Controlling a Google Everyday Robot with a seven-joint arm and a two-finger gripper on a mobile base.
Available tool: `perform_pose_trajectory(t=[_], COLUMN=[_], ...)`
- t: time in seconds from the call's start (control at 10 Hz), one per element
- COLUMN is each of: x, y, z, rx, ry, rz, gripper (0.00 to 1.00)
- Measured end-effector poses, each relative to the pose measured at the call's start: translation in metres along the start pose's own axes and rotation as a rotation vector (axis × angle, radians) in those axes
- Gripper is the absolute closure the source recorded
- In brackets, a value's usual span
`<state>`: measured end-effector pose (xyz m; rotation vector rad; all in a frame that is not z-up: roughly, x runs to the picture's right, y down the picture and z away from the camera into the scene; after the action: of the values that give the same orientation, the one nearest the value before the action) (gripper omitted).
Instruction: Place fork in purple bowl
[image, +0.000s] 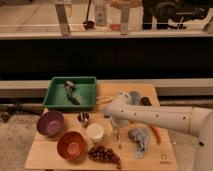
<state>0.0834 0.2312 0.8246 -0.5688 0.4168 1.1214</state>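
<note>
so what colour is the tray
The tray is green, per the camera view; the claw hangs right of the white cup.

The gripper (116, 126) is found over the middle of the surface (37, 156), just right of the white cup (95, 132). A low path leftward to the purple bowl (50, 123) is blocked by that cup and the small metal cup (83, 118). The front is crowded by grapes (104, 153), orange bowl (71, 145) and grey cloth (139, 141); bare wood is left at the front left corner.
</note>
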Motion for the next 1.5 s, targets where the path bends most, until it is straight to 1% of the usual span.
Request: perform_pose_trajectory(t=[0.1, 0.2, 0.3, 0.4, 0.5, 0.8, 1.0, 1.1, 1.2, 1.3, 1.4, 1.5], x=[0.004, 0.006, 0.007, 0.008, 0.009, 0.003, 0.004, 0.004, 0.002, -0.006, -0.004, -0.004], y=[-0.001, -0.002, -0.001, -0.002, -0.002, 0.002, 0.003, 0.003, 0.004, 0.008, 0.008, 0.007], z=[0.001, 0.003, 0.005, 0.007, 0.009, 0.013, 0.011, 0.011, 0.013, 0.016, 0.014, 0.012], rx=[-0.012, -0.022, -0.037, -0.044, -0.048, -0.065, -0.067, -0.066, -0.079, -0.096, -0.093, -0.093], ry=[0.002, 0.004, 0.007, 0.009, 0.012, 0.021, 0.022, 0.023, 0.025, 0.019, 0.020, 0.019], rz=[0.011, 0.013, 0.015, 0.017, 0.016, -0.010, -0.011, -0.014, -0.028, -0.047, -0.050, -0.047], gripper=[0.27, 0.34, 0.46, 0.54, 0.55, 0.55, 0.50, 0.50, 0.52, 0.58, 0.70, 0.79])
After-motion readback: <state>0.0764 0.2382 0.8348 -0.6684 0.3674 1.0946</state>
